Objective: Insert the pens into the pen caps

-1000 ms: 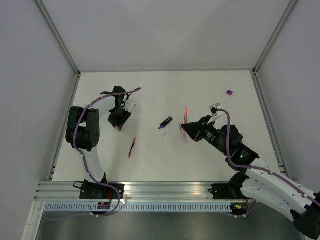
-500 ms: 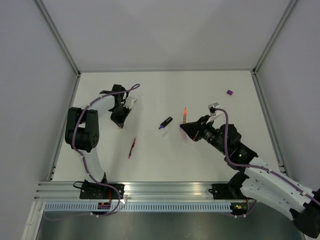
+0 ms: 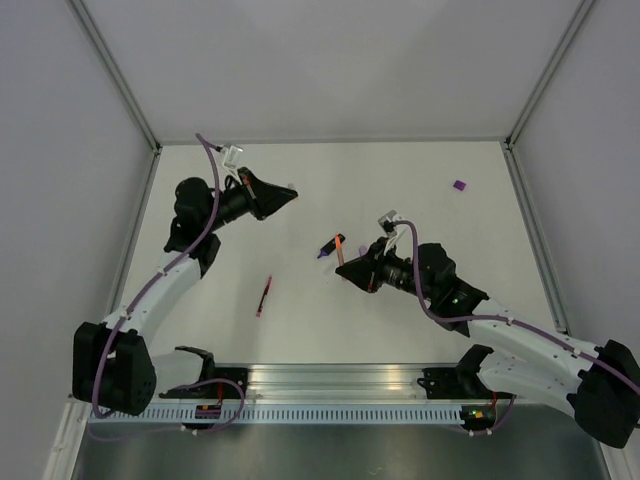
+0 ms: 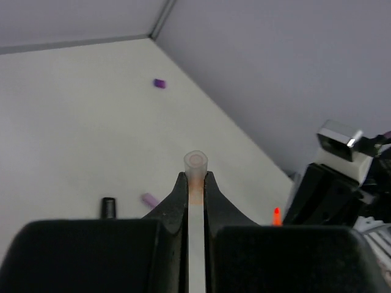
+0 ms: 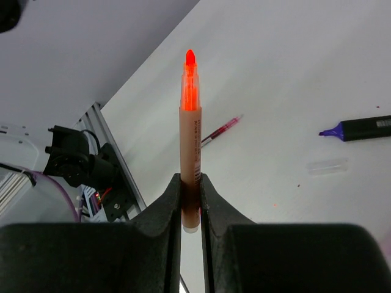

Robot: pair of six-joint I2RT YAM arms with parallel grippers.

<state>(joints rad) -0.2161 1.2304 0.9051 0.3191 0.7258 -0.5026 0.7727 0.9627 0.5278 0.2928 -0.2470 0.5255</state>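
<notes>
My left gripper (image 3: 287, 192) is raised at the back left and points right. In the left wrist view the left gripper (image 4: 195, 180) is shut on a clear, orange-tinted pen cap (image 4: 195, 163). My right gripper (image 3: 348, 270) is shut on the orange pen (image 5: 190, 122), whose tip (image 3: 338, 242) points toward the left gripper. The orange tip also shows in the left wrist view (image 4: 276, 215). The black purple-tipped marker (image 3: 331, 246) lies mid-table. The thin red pen (image 3: 264, 296) lies left of centre. A lilac pen (image 4: 149, 199) lies by the marker. A purple cap (image 3: 459, 185) sits at the back right.
A clear cap (image 5: 327, 166) lies on the table near the marker (image 5: 360, 128). The metal rail (image 3: 330, 380) with both arm bases runs along the near edge. Grey walls close in the back and both sides.
The left arm has lifted off the table at the left and swung up to point right with the cap. The right gripper has moved left with the orange pen.
</notes>
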